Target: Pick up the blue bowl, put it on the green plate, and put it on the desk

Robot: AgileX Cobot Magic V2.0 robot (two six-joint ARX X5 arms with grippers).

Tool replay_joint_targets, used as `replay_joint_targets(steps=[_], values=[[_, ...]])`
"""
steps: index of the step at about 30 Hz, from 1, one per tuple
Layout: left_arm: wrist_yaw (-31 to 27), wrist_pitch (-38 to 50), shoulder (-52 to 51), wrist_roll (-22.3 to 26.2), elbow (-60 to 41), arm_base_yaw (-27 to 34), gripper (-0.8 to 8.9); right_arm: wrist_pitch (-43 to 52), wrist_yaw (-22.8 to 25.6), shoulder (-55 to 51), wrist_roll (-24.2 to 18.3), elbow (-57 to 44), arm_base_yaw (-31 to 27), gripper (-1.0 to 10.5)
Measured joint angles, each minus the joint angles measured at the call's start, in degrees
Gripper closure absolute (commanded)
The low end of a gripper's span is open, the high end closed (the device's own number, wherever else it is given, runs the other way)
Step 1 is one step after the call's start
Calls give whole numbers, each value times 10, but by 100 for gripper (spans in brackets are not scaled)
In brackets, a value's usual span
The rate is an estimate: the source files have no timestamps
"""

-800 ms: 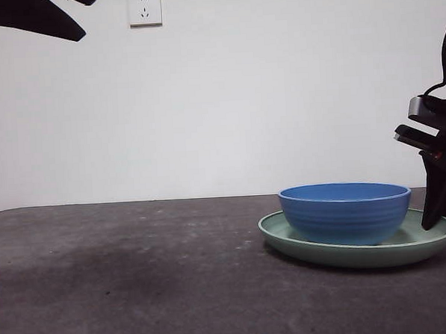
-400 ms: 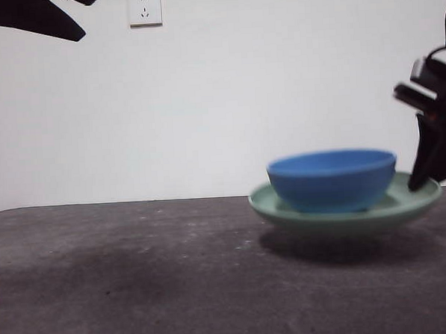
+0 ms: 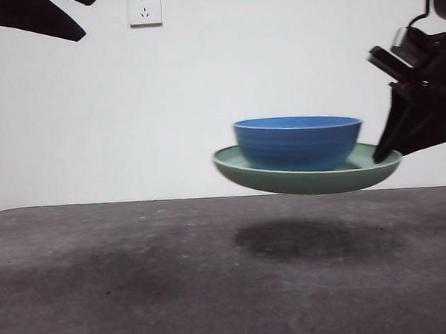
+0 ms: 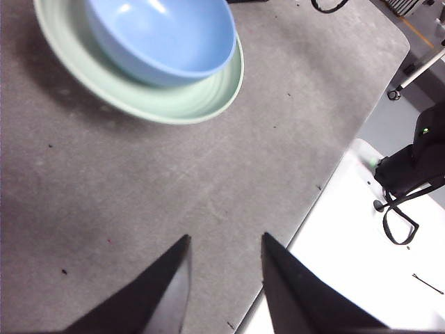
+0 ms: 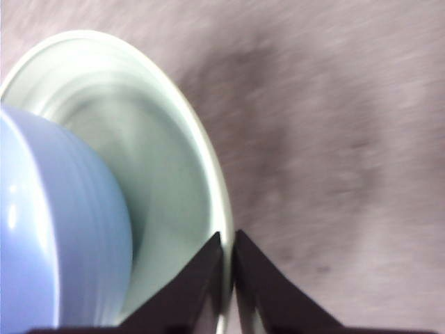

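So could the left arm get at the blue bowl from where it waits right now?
Probably yes: the blue bowl sits uncovered on the green plate, held aloft at its rim by the right pincer. Bare desk lies between it and the open left pincer.

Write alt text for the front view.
A black gripper at the right edge holds a green plate by its rim in the air above a dark desk. A blue bowl sits on the plate, whose shadow falls on the desk below.
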Motion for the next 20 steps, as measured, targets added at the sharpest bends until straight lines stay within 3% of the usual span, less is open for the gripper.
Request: replay_joint_targets(steps=[10,20], values=[[0,-1,0,0,0,0,650,59,44,9,55,2,101,933],[0,-3,0,0,0,0,650,115,64,87,96,5,143,933]])
